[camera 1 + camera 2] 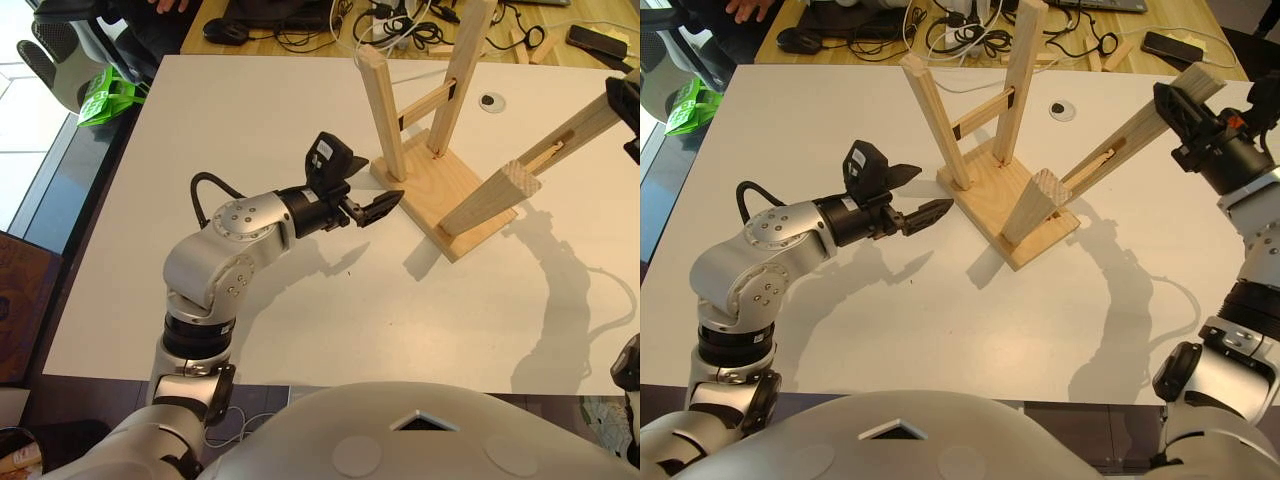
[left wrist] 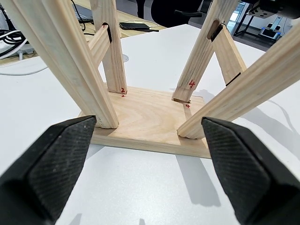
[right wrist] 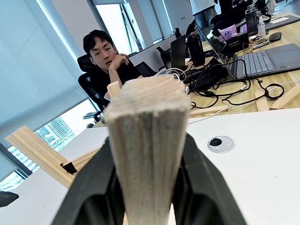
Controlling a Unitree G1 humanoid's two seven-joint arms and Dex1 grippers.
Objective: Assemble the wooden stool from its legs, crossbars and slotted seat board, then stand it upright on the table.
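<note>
Stool upside down on the white worktop (image 1: 890, 330): seat board (image 1: 990, 190) lies flat, four legs point up and splay outward.

Left gripper (image 2: 149, 123) low over the worktop, just beside the seat board's left edge, not touching. Jaws wide, and in the left wrist view the board's near edge sits between the pads. The two nearer legs rise just beyond the pads, one on each side; the left one (image 1: 935, 120) stands closest in the jaws' path.

Right gripper (image 1: 1183, 105) raised over the worktop's right side. Jaws clamped on the top end of the right-leaning leg (image 1: 1120, 150), wood filling the gap between the fingers.

Crossbar (image 1: 985, 112) joins the two far legs. Another bar is slotted into the held leg.

Around: round grommet (image 1: 1063, 109) in the worktop behind the stool. Wooden desk beyond carries a mouse (image 1: 795, 40), tangled cables (image 1: 960, 25) and a phone (image 1: 1170, 47)
</note>
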